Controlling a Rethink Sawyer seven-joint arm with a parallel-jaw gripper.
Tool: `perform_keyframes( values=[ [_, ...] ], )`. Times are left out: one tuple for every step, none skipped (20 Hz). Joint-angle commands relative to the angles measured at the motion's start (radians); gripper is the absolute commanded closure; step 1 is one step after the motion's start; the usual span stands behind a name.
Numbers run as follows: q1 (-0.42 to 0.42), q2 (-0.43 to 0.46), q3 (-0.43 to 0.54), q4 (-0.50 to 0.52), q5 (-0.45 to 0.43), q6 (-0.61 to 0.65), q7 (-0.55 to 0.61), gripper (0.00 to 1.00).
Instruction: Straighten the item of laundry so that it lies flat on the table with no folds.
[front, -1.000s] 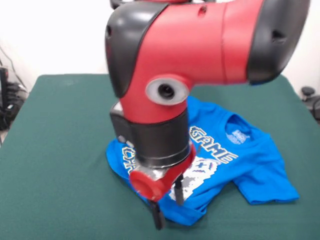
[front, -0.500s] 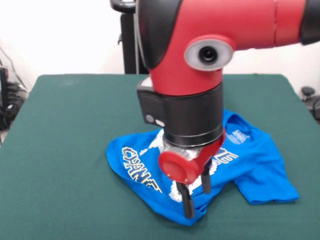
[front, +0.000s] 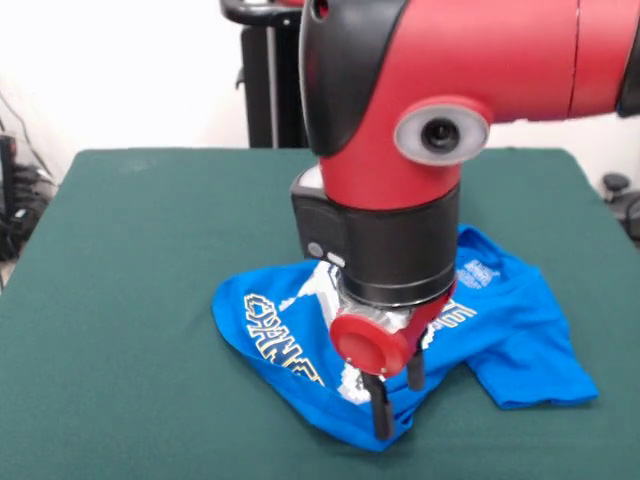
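Note:
The item of laundry (front: 520, 320) is a bright blue T-shirt lying rumpled on the green table (front: 120, 250), right of the middle. Its body is bunched and folded over toward the near left, where yellow-outlined lettering (front: 275, 335) shows. One sleeve (front: 535, 375) lies spread at the near right, and the collar label (front: 477, 273) faces up. My gripper (front: 398, 412) hangs straight down over the shirt's near edge. Its two dark fingers (front: 381, 415) are apart and open, with the tips well above the fabric. The arm's wrist hides the middle of the shirt.
Green cloth lies bare to the left, behind and in front of the shirt. The near table edge is close below the shirt's hem. Cables (front: 15, 190) lie off the left edge and a dark object (front: 615, 185) sits off the right edge.
The arm has swung right across the picture, and the gripper has travelled from the shirt's near-left edge to its near middle. The gap between the fingers looks unchanged.

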Motion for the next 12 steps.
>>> perform_keyframes(
  values=[
    [0.005,0.12,-0.011,0.051,-0.026,0.06,-0.017,0.0],
    [0.005,0.121,-0.016,0.051,-0.031,0.059,-0.017,0.0],
    [0.007,0.119,-0.019,0.054,-0.033,0.051,-0.016,0.0],
    [0.008,0.117,-0.024,0.056,-0.036,0.047,-0.013,0.0],
    [0.009,0.116,-0.028,0.058,-0.039,0.043,-0.011,0.0],
    [0.009,0.115,-0.028,0.058,-0.037,0.044,-0.01,0.0],
    [0.01,0.113,-0.027,0.061,-0.032,0.047,-0.011,0.0],
    [0.012,0.11,-0.021,0.062,-0.022,0.051,-0.015,0.0],
    [0.014,0.104,-0.009,0.065,-0.007,0.061,-0.023,0.0],
    [0.016,0.097,0.005,0.066,0.011,0.072,-0.03,0.0],
    [0.018,0.089,0.022,0.065,0.031,0.086,-0.038,0.0],
    [0.018,0.085,0.035,0.065,0.044,0.094,-0.046,0.0]
  ],
)
